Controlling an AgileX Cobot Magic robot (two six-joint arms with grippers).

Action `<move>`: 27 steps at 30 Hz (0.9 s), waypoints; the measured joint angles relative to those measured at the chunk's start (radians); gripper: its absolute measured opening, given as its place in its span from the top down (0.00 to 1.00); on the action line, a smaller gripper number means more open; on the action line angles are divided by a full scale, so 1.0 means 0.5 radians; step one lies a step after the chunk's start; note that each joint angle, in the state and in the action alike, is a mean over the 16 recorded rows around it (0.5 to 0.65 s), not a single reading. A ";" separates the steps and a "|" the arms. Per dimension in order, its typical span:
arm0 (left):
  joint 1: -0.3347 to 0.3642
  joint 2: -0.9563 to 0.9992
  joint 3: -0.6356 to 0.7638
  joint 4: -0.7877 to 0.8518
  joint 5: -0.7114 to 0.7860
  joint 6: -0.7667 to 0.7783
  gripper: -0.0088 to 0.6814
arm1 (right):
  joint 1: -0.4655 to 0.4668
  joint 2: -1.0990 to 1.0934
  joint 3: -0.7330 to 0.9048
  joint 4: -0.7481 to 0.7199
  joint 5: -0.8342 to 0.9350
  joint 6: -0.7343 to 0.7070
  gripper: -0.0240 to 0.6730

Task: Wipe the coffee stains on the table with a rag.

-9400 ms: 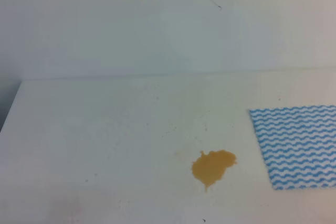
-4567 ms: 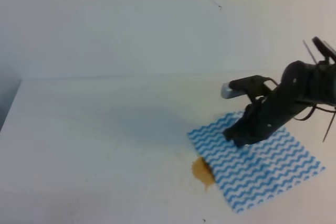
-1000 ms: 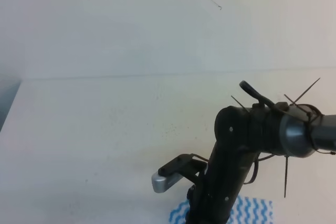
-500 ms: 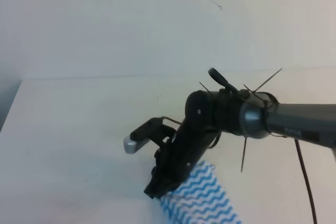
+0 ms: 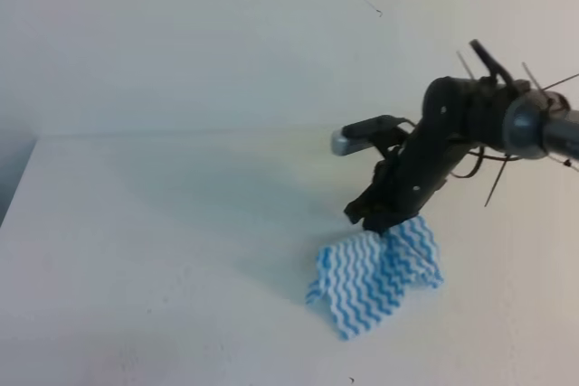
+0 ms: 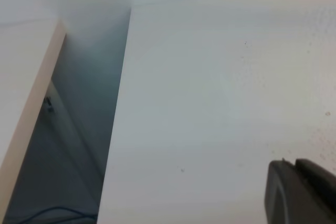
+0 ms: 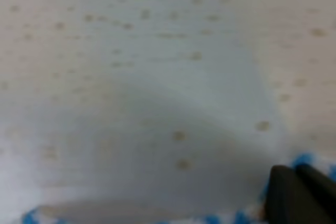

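Low in the frame, right of centre, the rag lay bunched on the table, covering where any coffee stains would be; none showed. Above it, the right gripper was clenched on its upper edge. A lift might drag liquid sideways. The left gripper's state I couldn't tell.

A bare test bench, lab-like: a wide matte white speckled tabletop against a plain pale grey-white wall, a black robot arm reaching over it.
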 joint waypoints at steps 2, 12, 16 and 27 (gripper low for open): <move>0.000 0.000 0.000 0.000 0.000 0.000 0.99 | -0.092 -0.004 -0.001 -0.017 0.009 0.012 0.97; 0.000 0.023 -0.029 0.001 0.013 0.002 0.99 | -0.269 -0.032 0.000 0.011 0.117 0.021 0.97; 0.000 0.023 -0.029 0.001 0.013 0.002 0.99 | -0.159 -0.039 -0.001 0.048 0.141 0.015 0.97; 0.000 0.010 -0.013 0.000 0.006 -0.001 0.99 | 0.327 -0.044 -0.001 0.216 -0.018 -0.064 0.97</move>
